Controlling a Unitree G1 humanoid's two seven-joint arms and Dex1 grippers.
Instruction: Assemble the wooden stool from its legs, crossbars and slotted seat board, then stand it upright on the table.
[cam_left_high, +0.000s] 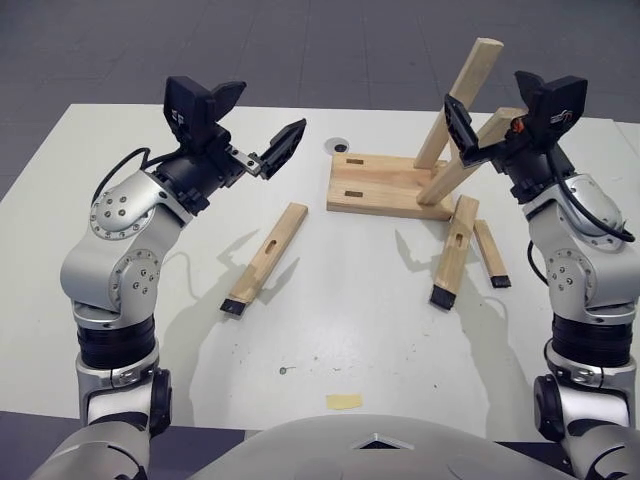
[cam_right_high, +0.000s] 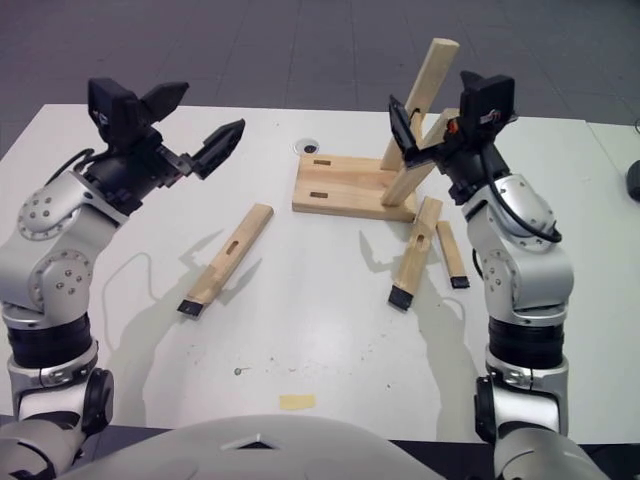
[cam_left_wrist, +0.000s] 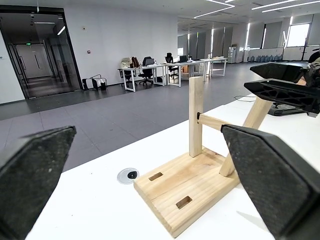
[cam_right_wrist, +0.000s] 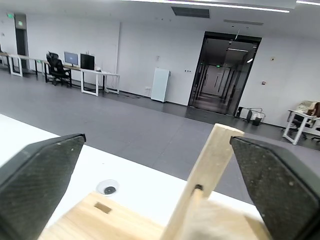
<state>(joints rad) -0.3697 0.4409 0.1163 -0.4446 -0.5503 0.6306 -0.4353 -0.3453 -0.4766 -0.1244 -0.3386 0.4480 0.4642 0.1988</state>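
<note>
White worktop (cam_left_high: 330, 330) seen from the head camera, with grey floor beyond. The pale wooden seat board (cam_left_high: 375, 185) lies flat at the far centre. Two rectangular slots show in its left half, and a far leg (cam_left_high: 470, 85) and a near leg (cam_left_high: 445, 183) stand tilted out of its right half. The right hand (cam_left_high: 490, 125) is raised at these legs, fingers spread to either side of the near leg and not clamped. The left hand (cam_left_high: 262, 125) hovers left of the board, released, above bare worktop. A loose leg (cam_left_high: 265, 258) with a slot and a black foot lies left of centre. A second loose leg (cam_left_high: 455, 250) and a narrower stick (cam_left_high: 491, 252), both dark-tipped, lie side by side just in front of the board's right end. A round grommet (cam_left_high: 340, 146) sits just behind the board, and a tape scrap (cam_left_high: 343, 401) lies near the front edge. Left wrist view: between that hand's dark pads (cam_left_wrist: 35, 180), set wide apart, the board shows light grain. A short crossbar (cam_left_wrist: 212, 121) joins the two standing legs, with office desks (cam_left_wrist: 150, 70) behind. Right wrist view: the pads are far apart with one standing leg between them, and a dark doorway (cam_right_wrist: 222, 75) lies behind.
</note>
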